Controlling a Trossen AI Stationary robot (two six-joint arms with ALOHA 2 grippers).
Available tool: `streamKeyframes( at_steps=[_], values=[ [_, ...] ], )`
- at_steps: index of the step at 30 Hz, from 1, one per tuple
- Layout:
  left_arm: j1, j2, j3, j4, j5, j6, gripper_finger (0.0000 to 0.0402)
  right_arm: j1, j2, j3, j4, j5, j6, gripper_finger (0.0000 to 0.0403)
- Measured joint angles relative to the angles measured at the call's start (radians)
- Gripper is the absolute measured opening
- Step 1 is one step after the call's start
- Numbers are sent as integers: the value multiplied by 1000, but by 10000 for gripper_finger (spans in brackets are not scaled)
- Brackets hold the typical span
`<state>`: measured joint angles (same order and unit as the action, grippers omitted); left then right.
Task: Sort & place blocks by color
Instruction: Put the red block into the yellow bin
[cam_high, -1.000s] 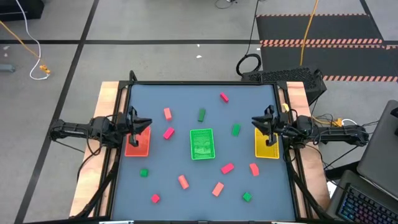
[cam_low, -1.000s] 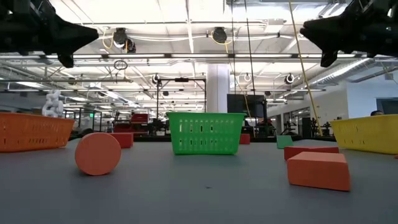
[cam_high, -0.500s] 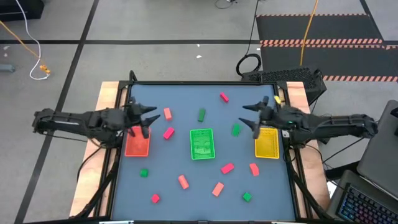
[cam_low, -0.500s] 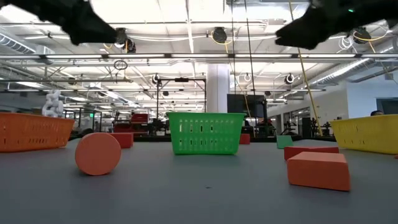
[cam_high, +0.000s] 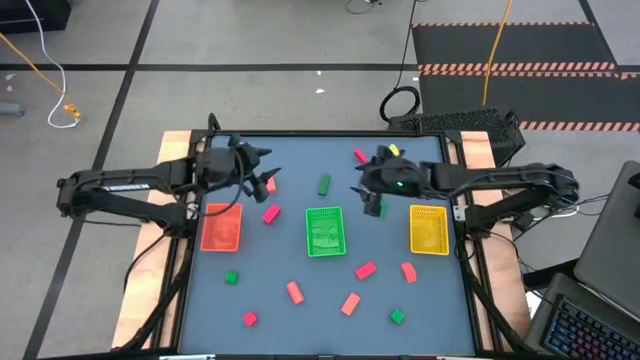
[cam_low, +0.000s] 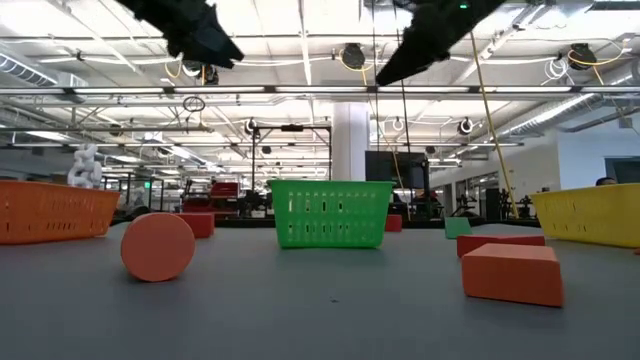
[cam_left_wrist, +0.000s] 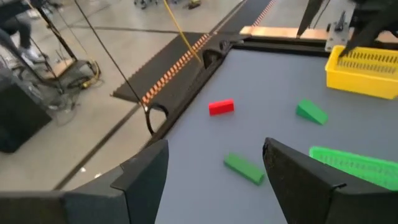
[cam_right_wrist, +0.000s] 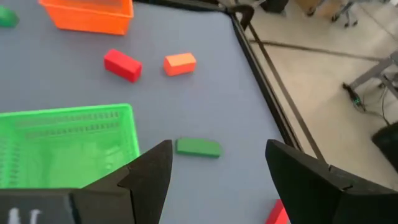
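Small green, salmon and red blocks lie scattered flat on the blue-grey table. Between the arms at the far side are a green bar (cam_high: 324, 184), a salmon block (cam_high: 269, 183), a red block (cam_high: 271, 213) and a far red block (cam_high: 360, 156). My left gripper (cam_high: 258, 165) hangs open, high above the salmon block. My right gripper (cam_high: 365, 186) hangs open, high over a green wedge (cam_left_wrist: 311, 112). Both wrist views show the green bar (cam_left_wrist: 244, 168) (cam_right_wrist: 198, 147) on the table beyond empty fingers (cam_left_wrist: 143, 180) (cam_right_wrist: 305, 180).
Three trays stand in a row: orange (cam_high: 221, 226) at the left, green (cam_high: 324, 231) in the middle, yellow (cam_high: 428, 229) at the right. More blocks lie toward the near edge, such as a salmon one (cam_high: 294, 291) and a green one (cam_high: 397, 316).
Both grippers have risen from above their side trays and swung toward the table's middle and far side. They have tipped from pointing down to a slant, and their fingers have opened. No block has moved.
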<state>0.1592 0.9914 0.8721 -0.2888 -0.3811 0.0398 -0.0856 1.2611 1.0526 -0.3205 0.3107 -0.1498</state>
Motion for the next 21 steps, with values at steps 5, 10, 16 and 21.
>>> streamKeyframes(
  at_steps=[5, 10, 16, 21],
  values=[
    [47, 41, 56, 6, 5, 65, 264, -57, 112, 129, -37, 0, 3, 252],
    [85, 45, 62, 7, 6, 111, 264, -134, 186, 222, -62, -1, -5, 251],
    [152, 44, 28, -5, -11, 56, 264, -252, 253, 238, -111, 0, 10, 251],
    [193, 45, -42, -2, -20, 29, 264, -333, 298, 209, -144, 1, 37, 251]
  ],
)
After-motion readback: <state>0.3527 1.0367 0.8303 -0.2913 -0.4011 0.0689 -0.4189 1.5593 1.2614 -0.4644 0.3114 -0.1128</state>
